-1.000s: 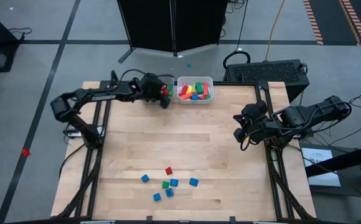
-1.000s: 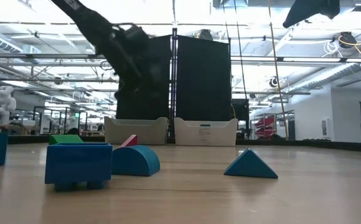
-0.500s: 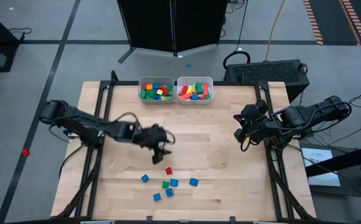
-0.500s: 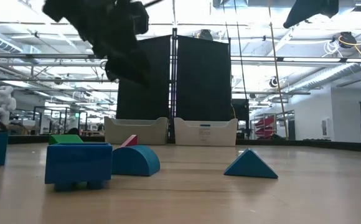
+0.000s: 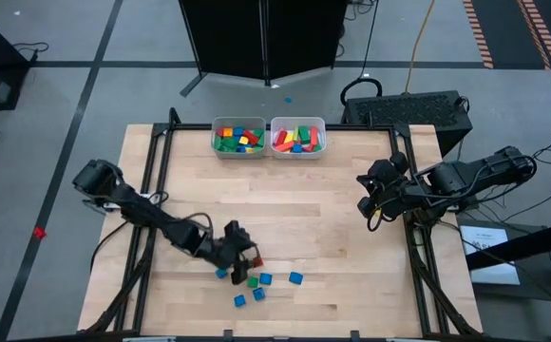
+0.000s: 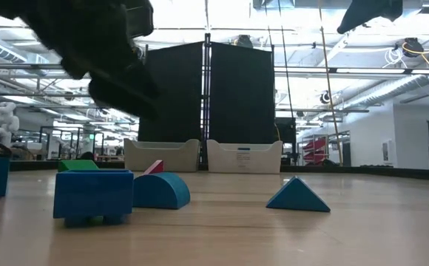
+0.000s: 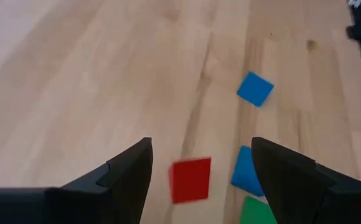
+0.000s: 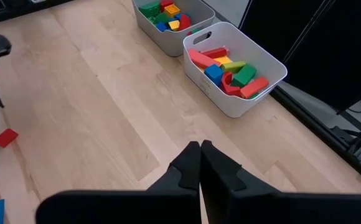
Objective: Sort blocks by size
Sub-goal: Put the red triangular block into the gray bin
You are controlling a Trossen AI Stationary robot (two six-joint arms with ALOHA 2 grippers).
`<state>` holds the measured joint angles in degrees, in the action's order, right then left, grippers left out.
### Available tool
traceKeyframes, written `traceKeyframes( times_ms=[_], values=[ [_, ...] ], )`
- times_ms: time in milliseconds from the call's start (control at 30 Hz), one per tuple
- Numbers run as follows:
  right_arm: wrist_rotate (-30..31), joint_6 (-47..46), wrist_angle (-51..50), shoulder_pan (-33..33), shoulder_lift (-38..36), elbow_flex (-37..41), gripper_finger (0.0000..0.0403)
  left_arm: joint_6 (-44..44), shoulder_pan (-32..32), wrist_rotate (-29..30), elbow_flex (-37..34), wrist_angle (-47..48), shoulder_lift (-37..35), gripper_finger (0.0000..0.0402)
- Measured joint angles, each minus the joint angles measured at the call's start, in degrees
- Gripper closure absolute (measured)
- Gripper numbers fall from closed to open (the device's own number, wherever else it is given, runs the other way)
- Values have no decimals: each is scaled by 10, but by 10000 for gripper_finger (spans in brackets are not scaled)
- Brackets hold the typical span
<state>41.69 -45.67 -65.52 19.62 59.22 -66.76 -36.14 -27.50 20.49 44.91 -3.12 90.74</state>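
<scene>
1. Loose blocks (image 5: 256,280): a small cluster lies on the near part of the wooden table (image 5: 332,218), well apart from the two bins. From above it reads as one red block (image 5: 256,260), one green block (image 5: 253,281) and several blue ones, all small. At table height some of the blue pieces show a wedge or half-round profile.

2. Sorted blocks: the left bin (image 5: 238,138) holds small pieces in green, red, yellow and blue. The right bin (image 5: 297,138) holds longer bars in red, pink, green, yellow and blue. The bins stand side by side, touching, at the far edge of the table.

3. Left gripper (image 5: 241,256): low over the cluster, just beside the red block. In its wrist view the fingers (image 7: 127,171) stand wide apart with the red block on the table between them; nothing is held.

4. Right gripper (image 5: 364,202): at the right side of the table, away from all blocks. Its fingers are pressed together and it carries nothing.

5. Change from the earlier frames: a second ago the left gripper was over the left bin at the far edge; half a second ago it was at mid-table; it is now down at the loose cluster. The right arm and the loose blocks have not shifted.
</scene>
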Motion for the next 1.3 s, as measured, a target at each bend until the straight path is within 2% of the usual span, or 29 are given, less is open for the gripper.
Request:
traceKeyframes(
  times_ms=[133,267,533,767,867,1000,1167,1300],
  values=[
    [0,-1,0,0,0,0,403,-49,-27,60,0,1,28,133],
    [0,0,0,0,0,0,403,-56,-42,103,0,-1,53,133],
    [0,1,0,0,0,0,403,-56,-52,102,0,-70,110,133],
    [0,0,-1,0,0,0,403,-75,-47,120,1,-76,169,133],
    [0,0,-4,0,0,0,403,-112,-44,132,3,-80,188,134],
    [0,0,-8,0,0,0,403,-143,-38,132,3,-76,194,171],
    [0,2,-9,0,0,0,403,-146,-34,125,15,-72,196,279],
    [1,3,-12,0,0,0,403,-146,-31,110,23,-74,193,280]
  ],
)
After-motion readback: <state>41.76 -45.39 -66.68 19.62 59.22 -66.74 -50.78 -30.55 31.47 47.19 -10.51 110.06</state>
